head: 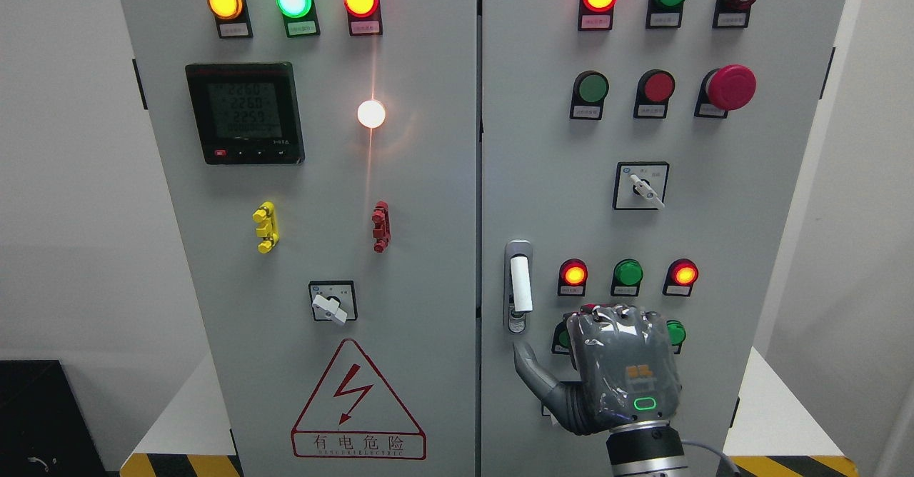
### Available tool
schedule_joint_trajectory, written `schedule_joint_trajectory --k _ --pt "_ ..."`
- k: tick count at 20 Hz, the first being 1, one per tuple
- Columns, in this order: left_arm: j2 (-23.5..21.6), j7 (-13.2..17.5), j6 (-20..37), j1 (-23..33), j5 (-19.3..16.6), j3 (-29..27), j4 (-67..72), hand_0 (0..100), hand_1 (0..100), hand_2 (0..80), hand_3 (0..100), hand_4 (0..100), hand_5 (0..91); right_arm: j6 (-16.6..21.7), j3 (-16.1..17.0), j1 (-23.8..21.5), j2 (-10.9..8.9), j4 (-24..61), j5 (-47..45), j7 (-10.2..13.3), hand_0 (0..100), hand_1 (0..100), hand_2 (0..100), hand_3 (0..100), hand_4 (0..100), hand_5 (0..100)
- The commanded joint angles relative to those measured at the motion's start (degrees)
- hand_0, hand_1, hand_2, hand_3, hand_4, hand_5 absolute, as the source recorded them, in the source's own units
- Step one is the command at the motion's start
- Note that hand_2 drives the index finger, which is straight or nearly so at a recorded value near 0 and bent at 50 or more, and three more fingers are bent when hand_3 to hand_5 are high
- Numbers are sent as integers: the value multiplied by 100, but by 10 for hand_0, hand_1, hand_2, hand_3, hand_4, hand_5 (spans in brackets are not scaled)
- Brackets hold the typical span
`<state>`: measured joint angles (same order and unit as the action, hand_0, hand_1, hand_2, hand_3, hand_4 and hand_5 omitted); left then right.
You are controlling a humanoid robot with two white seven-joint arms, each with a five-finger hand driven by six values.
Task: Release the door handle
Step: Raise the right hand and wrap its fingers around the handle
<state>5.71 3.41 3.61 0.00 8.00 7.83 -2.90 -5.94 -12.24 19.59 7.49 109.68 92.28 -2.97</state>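
Note:
The white door handle (520, 284) stands upright in its grey recessed plate at the left edge of the right cabinet door (714, 234). My right hand (582, 341) comes up from the bottom right, its back to the camera, below and to the right of the handle. Its thumb (532, 371) is spread out to the left, with the tip just under the handle's lock and off the handle. The fingers point toward the panel and hold nothing. The left arm is out of sight.
Around the hand sit small red (573, 274) and green (628, 273) indicator lights, some hidden behind it. A rotary switch (641, 186) and a red mushroom button (731, 86) are higher up. The left door (321, 177) carries a meter, lamps and a warning triangle.

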Motion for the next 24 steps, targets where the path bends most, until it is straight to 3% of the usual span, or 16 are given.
schedule_joint_trajectory --k 1,24 --pt "0 2 -1 114 0 -1 0 120 556 0 0 0 0 -4 -103 141 -2 -193 123 -37 279 150 1000 1000 1000 1000" --pt "0 2 -1 114 0 -1 0 120 556 0 0 0 0 -276 -261 625 51 -571 115 -178 306 125 1000 1000 1000 1000"
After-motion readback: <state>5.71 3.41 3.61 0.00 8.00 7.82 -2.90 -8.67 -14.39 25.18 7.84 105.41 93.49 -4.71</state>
